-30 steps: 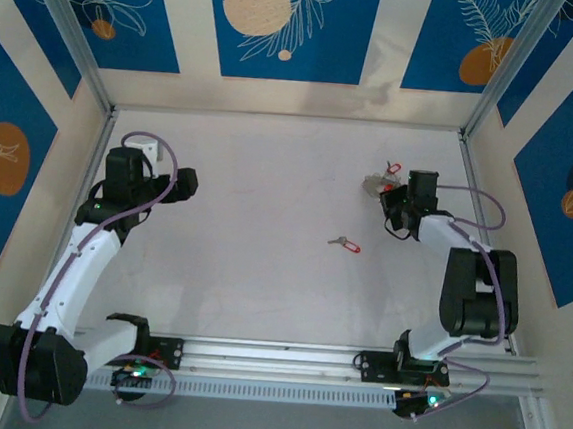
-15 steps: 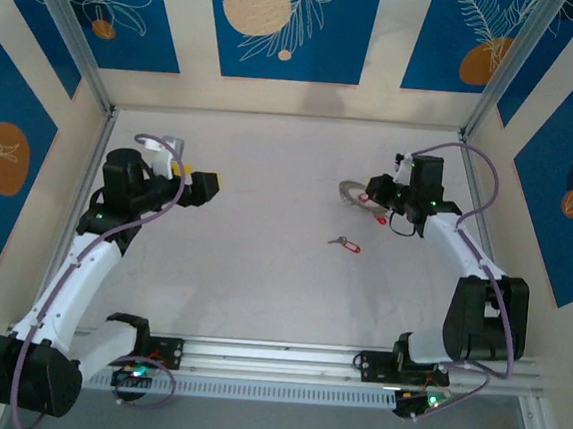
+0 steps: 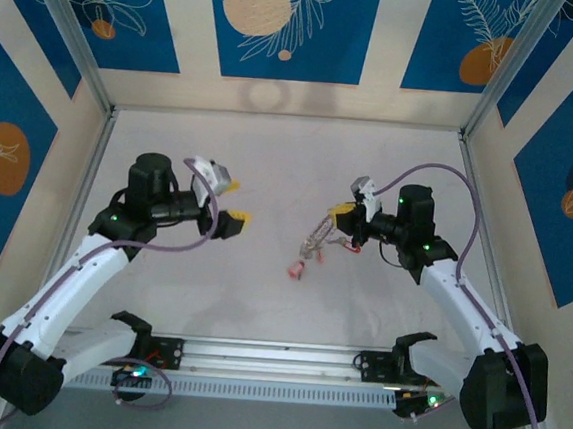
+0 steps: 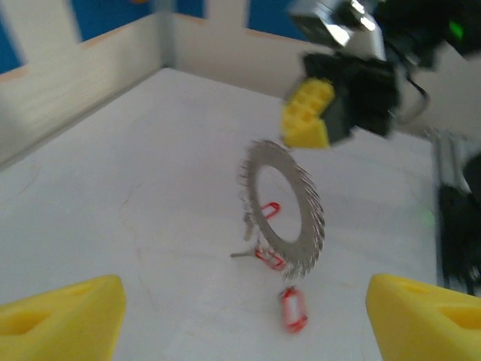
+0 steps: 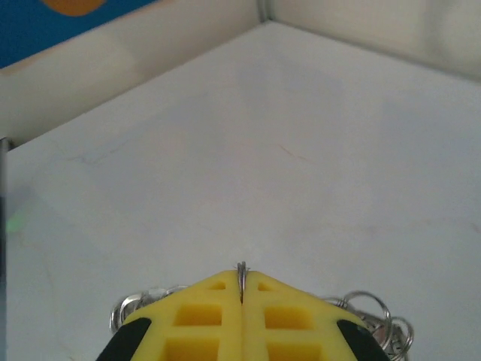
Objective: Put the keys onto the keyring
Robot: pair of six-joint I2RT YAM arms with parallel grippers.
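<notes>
The step in hand looks like a handover setup: the keyring (image 4: pixel 307 214), a flat silvery-grey metal disc with a beaded rim and a wide hole, hangs upright above the pale grey counter (image 4: pixel 135 188), its hole facing the left arm. To do this well, the right arm should hold the keyring steady. The left arm should come in level and take the keyring by its upper edge, near the right gripper.

The small silver keys (image 4: pixel 269 259) with red plastic tags sit just below the keyring. Blur hides whether the lowest red tag (image 4: pixel 293 310) dangles from the keyring or lies on the counter.

The right end effector (image 5: pixel 241 280) has its yellow fingers pressed together on the keyring's top edge. The left end effector (image 3: pixel 231 198), well apart from the keyring, has its fingers spread wide and holds nothing.
</notes>
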